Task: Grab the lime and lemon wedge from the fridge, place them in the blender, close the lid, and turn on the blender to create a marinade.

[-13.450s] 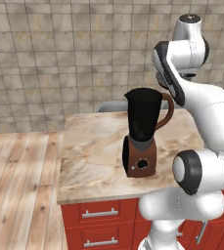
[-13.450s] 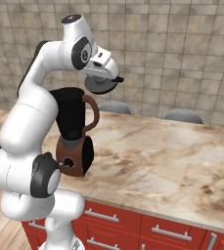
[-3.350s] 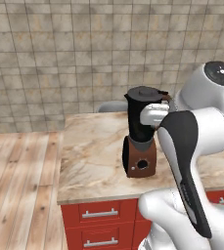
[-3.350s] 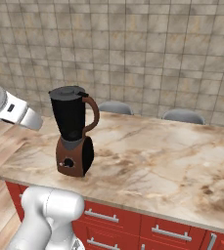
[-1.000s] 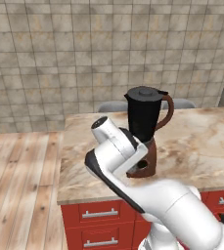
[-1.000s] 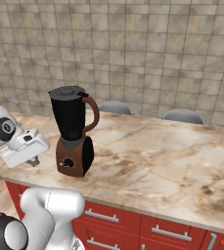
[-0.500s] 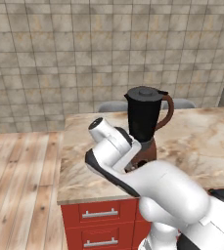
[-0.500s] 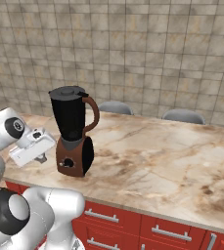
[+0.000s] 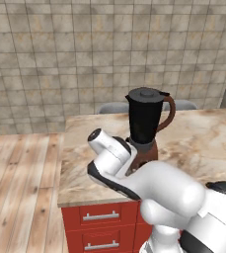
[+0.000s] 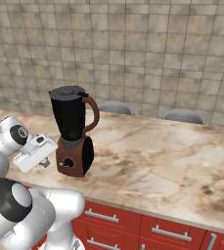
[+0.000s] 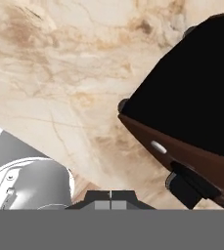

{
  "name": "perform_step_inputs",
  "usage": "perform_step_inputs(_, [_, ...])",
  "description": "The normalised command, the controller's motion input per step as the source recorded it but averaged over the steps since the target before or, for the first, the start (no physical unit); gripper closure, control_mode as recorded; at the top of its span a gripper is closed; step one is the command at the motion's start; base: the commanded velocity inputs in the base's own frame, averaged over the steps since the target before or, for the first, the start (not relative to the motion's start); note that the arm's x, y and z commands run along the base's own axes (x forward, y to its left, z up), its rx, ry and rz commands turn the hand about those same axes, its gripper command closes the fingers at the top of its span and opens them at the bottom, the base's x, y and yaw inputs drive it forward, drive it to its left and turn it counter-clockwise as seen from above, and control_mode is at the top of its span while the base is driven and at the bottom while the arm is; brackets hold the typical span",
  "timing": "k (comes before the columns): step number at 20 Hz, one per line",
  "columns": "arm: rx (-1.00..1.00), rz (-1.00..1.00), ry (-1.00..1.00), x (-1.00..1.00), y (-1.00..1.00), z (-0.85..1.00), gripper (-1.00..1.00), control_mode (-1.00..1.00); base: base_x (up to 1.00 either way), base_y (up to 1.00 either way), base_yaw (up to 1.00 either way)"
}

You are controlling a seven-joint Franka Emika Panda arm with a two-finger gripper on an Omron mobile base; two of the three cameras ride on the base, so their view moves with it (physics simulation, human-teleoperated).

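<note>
Right base view: tool (image 10: 44, 163) pressed together, gripping nothing, just beside brown-based black-jug blender (image 10: 73, 132) at its nine o'clock, over pale marble table (image 10: 172, 166); dark grey round lid (image 10: 65, 91) on.

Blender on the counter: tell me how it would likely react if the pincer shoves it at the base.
The blender probably tips rather than slides: its tall black jug sits on a narrow brown base. The handle overhanging one side may bias it that way. The counter looks polished, so a low push might skid it.

Marble counter (image 10: 172, 166), blender (image 10: 74, 132) standing on it
</note>
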Motion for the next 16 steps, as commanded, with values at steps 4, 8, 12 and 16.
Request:
perform_step_inputs(4, [0.0, 0.03, -0.04, 0.14, -0.04, -0.16, 1.0, -1.0, 0.0, 0.0, 0.0])
perform_step_inputs(8, [0.0, 0.0, 0.0, 0.26, -0.03, -0.07, 1.0, -1.0, 0.0, 0.0, 0.0])
perform_step_inputs(12, [0.0, 0.0, -0.02, 0.11, -0.1, -0.12, 1.0, -1.0, 0.0, 0.0, 0.0])
perform_step_inputs(16, [0.0, 0.0, -0.04, 0.12, -0.08, -0.18, 1.0, -1.0, 0.0, 0.0, 0.0])
